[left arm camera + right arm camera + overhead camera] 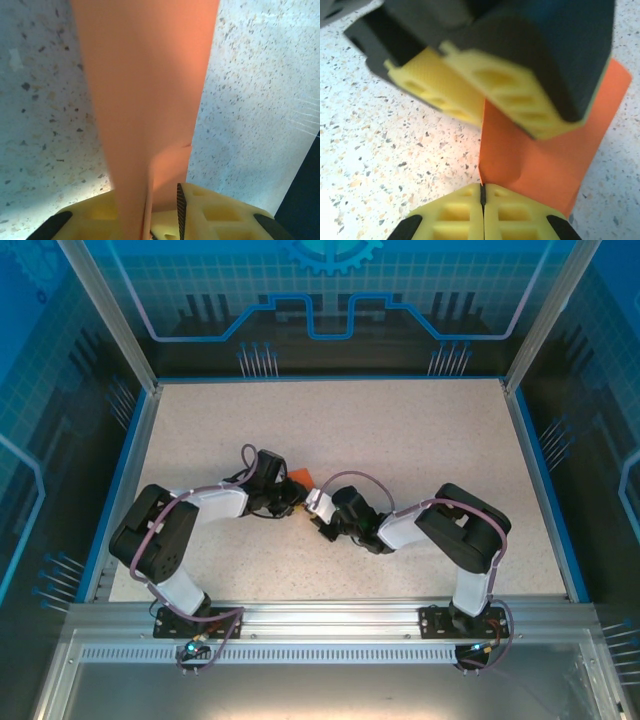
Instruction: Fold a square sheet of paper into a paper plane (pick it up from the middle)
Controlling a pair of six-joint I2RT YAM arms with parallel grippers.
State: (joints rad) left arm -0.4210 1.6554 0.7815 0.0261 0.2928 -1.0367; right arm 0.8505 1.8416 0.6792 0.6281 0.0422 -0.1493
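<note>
At the middle of the bench (400, 430) the two arms meet nose to nose, and the orange paper (545, 160), already folded, sits between them. In the top view one corner of it pokes out just behind the wrists. The right claw (483, 192) has its yellow fingers pressed tight together, nipping the paper's near corner at the crease. The left claw (150, 205) straddles the same sheet from the opposite side, fingers slightly parted, with a narrow gap showing beside the paper.
</note>
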